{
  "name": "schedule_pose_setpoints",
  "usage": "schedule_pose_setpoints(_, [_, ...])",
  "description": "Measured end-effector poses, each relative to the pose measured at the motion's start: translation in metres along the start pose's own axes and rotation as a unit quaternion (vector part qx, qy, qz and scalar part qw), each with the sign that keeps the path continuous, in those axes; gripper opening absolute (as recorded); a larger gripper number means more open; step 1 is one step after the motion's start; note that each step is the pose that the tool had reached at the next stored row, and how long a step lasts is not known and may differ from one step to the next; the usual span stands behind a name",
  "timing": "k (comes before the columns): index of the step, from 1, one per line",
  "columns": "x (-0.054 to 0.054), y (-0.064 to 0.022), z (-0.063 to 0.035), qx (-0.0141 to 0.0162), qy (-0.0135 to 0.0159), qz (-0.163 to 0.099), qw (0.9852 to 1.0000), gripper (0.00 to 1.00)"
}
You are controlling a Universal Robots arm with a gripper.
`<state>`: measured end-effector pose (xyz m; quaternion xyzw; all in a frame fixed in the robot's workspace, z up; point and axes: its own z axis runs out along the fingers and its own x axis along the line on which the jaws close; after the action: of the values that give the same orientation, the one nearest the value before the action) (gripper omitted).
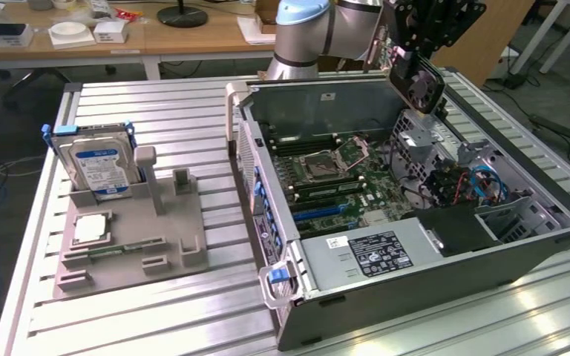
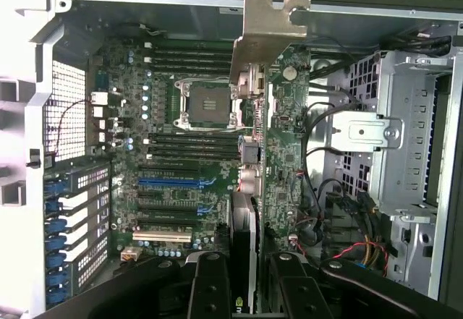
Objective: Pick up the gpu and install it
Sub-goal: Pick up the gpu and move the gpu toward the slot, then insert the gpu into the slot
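Note:
My gripper [image 1: 426, 46] hangs above the far right corner of the open computer case [image 1: 433, 289], shut on the gpu [image 1: 417, 83]. The card hangs below the fingers with its dark fan face toward the exterior view's left. In the wrist view the gpu [image 2: 247, 218] is seen edge-on between the two black fingers [image 2: 210, 286], and its silvery bracket [image 2: 266, 33] points away from the camera. Beneath it lies the green motherboard [image 2: 181, 210] with its blue and black expansion slots [image 2: 173, 182]. The card is held clear above the board and touches nothing.
A grey holder [image 1: 131, 237] on the exterior view's left carries an upright silver hard drive with a blue label [image 1: 97, 163], a processor [image 1: 89, 228] and a memory stick [image 1: 116, 250]. Drive cages and cables [image 1: 463, 185] fill the case's right side. A desk stands behind.

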<state>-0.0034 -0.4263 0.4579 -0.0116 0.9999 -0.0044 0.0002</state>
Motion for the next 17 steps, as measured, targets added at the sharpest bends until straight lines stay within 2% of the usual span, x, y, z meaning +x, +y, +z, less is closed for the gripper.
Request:
schedule_pose_setpoints(11, [0.0000, 0.0000, 0.0000, 0.0000, 0.0000, 0.000, 1.0000, 0.27])
schedule_pose_setpoints(17, [0.0001, -0.0002, 0.0001, -0.0002, -0.0001, -0.010, 1.0000, 0.27])
